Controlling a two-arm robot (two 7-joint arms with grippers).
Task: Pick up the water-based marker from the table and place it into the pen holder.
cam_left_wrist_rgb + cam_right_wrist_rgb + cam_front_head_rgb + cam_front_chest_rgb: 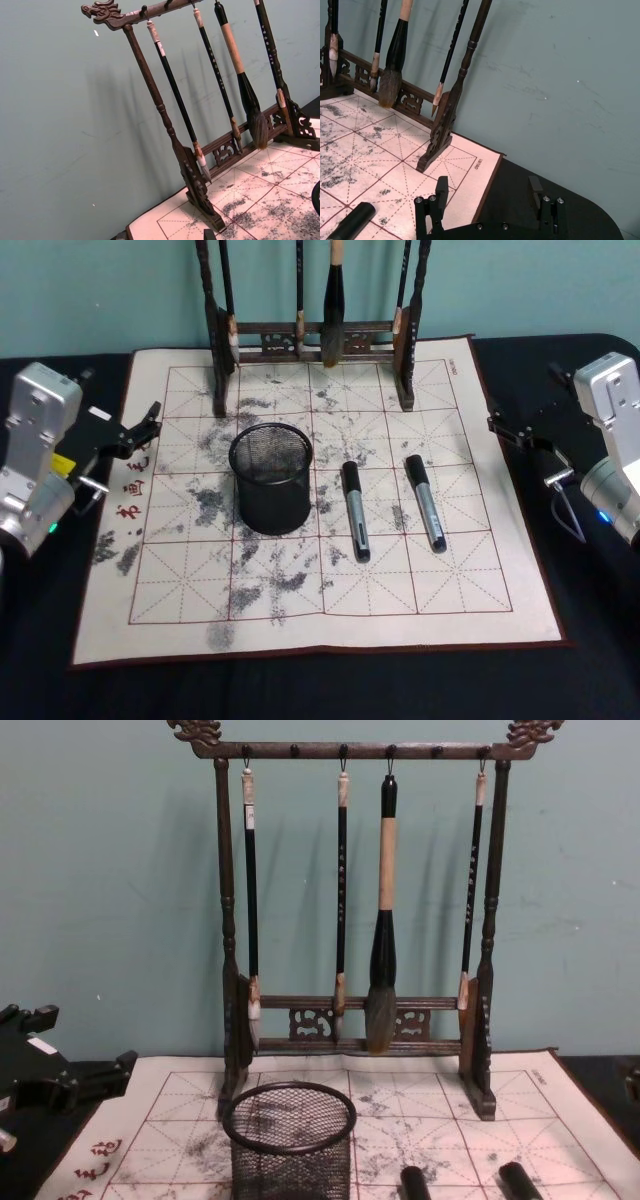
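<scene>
Two alike markers with black caps and grey barrels lie side by side on the white mat, one nearer the pen holder and one to its right; I cannot tell which is the water-based marker. Their ends show in the chest view. The pen holder is a black mesh cup standing upright, left of the markers. My left gripper hovers open off the mat's left edge. My right gripper hovers open at the mat's right edge, holding nothing.
A tall dark wooden brush rack hung with several calligraphy brushes stands along the mat's far edge against a teal wall. The mat bears red grid lines and grey ink smudges; dark tabletop surrounds it.
</scene>
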